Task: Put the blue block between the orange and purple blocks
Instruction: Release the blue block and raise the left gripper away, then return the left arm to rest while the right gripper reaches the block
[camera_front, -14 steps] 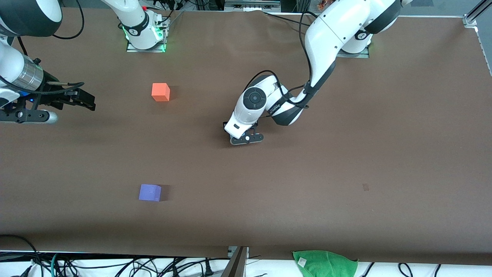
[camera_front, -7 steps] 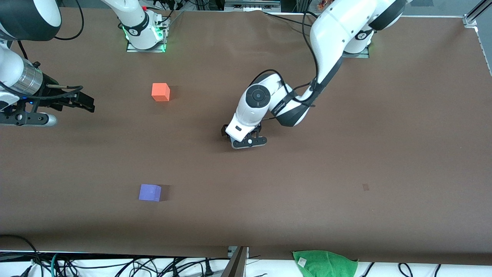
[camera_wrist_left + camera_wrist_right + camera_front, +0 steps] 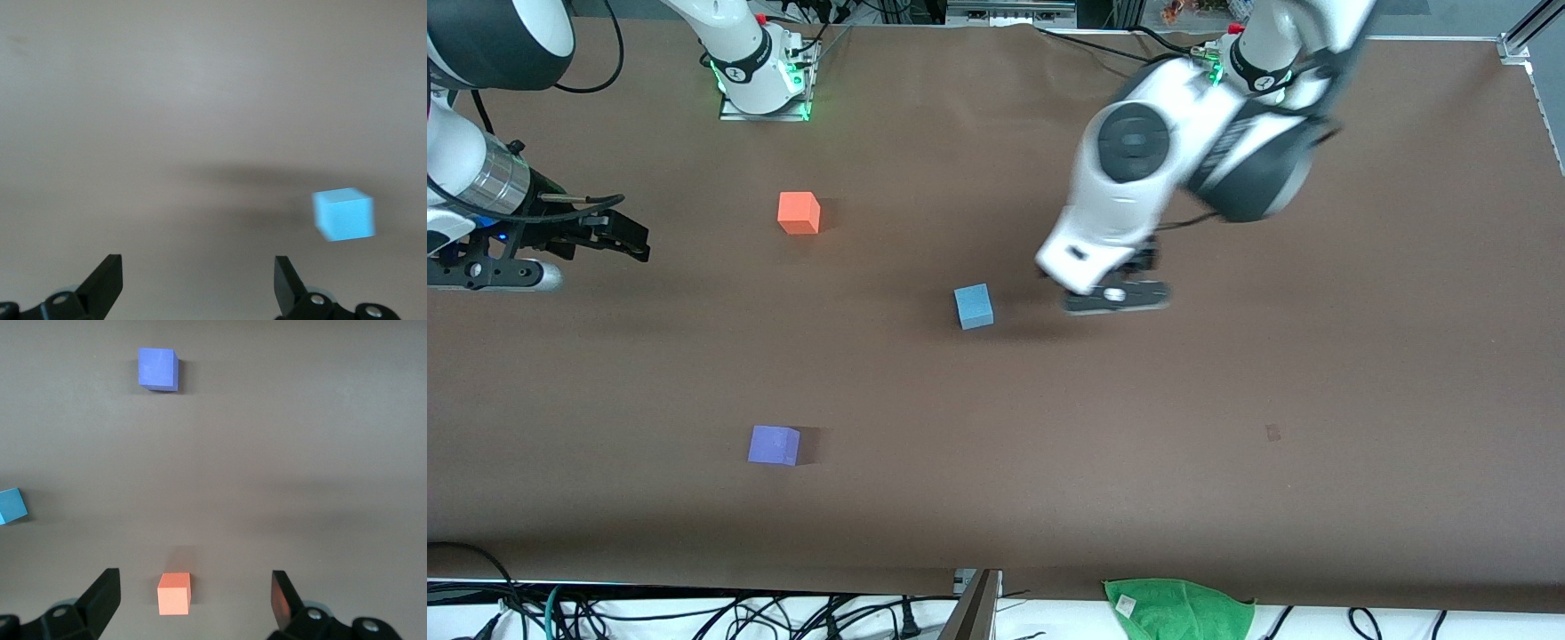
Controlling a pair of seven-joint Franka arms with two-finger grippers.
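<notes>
Blue block (image 3: 974,306) on table, just beside raised left tool (image 3: 1117,297)

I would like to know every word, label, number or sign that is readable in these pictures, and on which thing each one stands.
No text can be read.
Small light blue matte cube: plain faces.
Bright orange matte cube: plain faces.
Violet-purple matte cube: plain faces.
White tag on the green cloth: too small to read.
Round marks on the white arm bases: not readable.

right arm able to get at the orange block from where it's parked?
Probably yes. The right claw hangs open near the orange block, with only bare table between them; the other blocks sit elsewhere.
</notes>
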